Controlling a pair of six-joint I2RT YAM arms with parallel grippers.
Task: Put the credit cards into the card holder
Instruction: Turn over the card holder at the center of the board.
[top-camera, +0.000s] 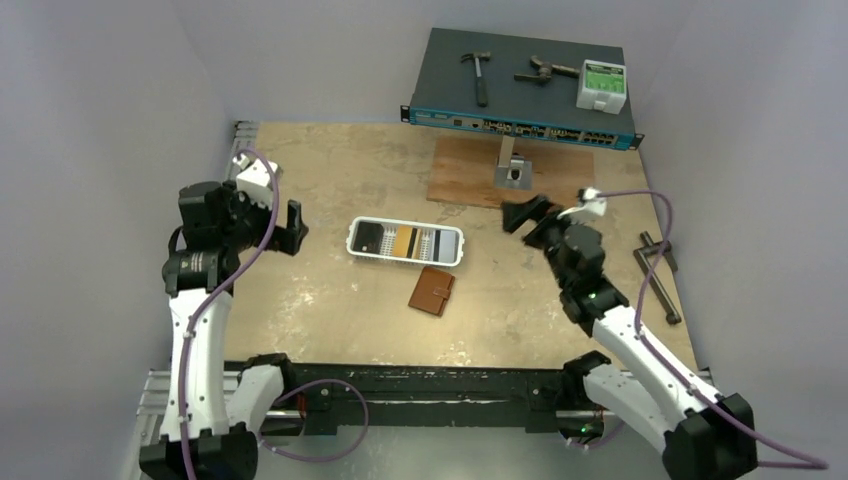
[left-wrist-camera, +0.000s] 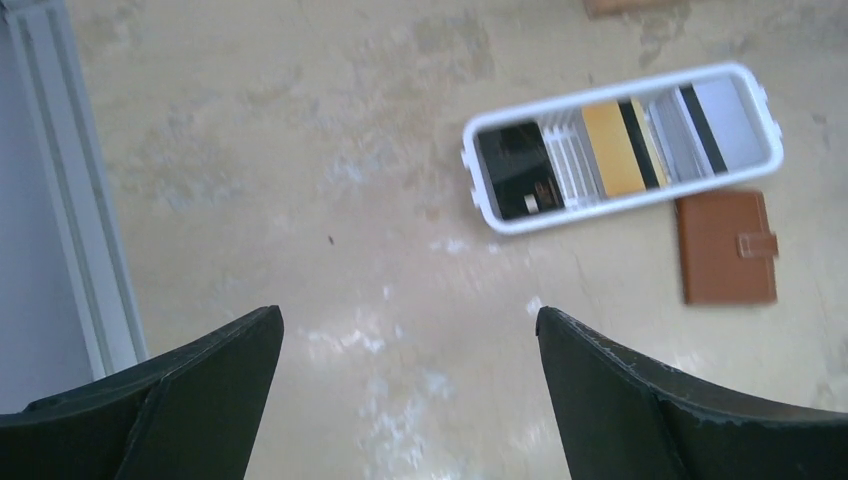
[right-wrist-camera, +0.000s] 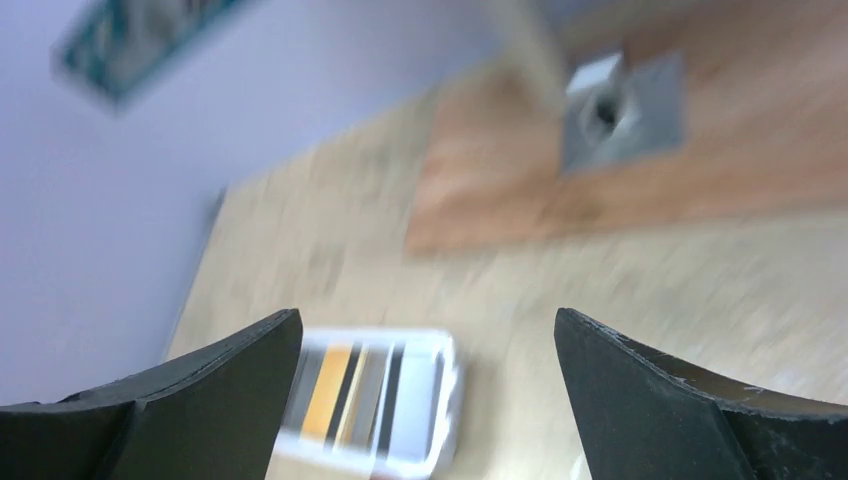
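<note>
Clerk: Surroundings, by entry?
Checker: Table (top-camera: 330, 320), tan, scuffed. Well beyond left gripper (top-camera: 290, 228) and right gripper (top-camera: 525, 213): switch (top-camera: 520, 95), carrying hammer (top-camera: 478, 75) and white box (top-camera: 601, 87). Board (top-camera: 470, 175) with bracket (top-camera: 512, 170) lies just ahead of right gripper. Metal bar (top-camera: 657, 275) lies outboard of that arm, to its right.

Clerk: Obstructions?
Checker: Tray (top-camera: 351, 240), white, slotted. Its wall rings the cards (top-camera: 400, 242) on every side. It sits between the two grippers, long axis running from one toward the other. Bare table lies between it and left gripper.

Clerk: Cards, place and heading?
Checker: Flat in tray, side by side along its length. Black card (left-wrist-camera: 515, 170) is at the end nearest left gripper, orange-yellow card (left-wrist-camera: 612, 150) in the middle, grey card (left-wrist-camera: 715, 125) at the end nearest right gripper. Their dark stripes run across tray's width. In the right wrist view the tray shows low and left between the fingers (right-wrist-camera: 200, 400), blurred.

Clerk: Holder?
Checker: Holder (top-camera: 432, 290), brown, closed, flat on table. It lies right of left gripper and nearer the robot, just beside tray's long wall at the grey-card end. Its long axis crosses tray's, slightly tilted. Snap tab (left-wrist-camera: 757, 243) sits on the long edge facing right arm. Touching tray or not: cannot tell.

Clerk: Grippers?
Checker: Left: jaws spread wide, nothing held, hovering above table. Right: likewise wide, empty.
</note>
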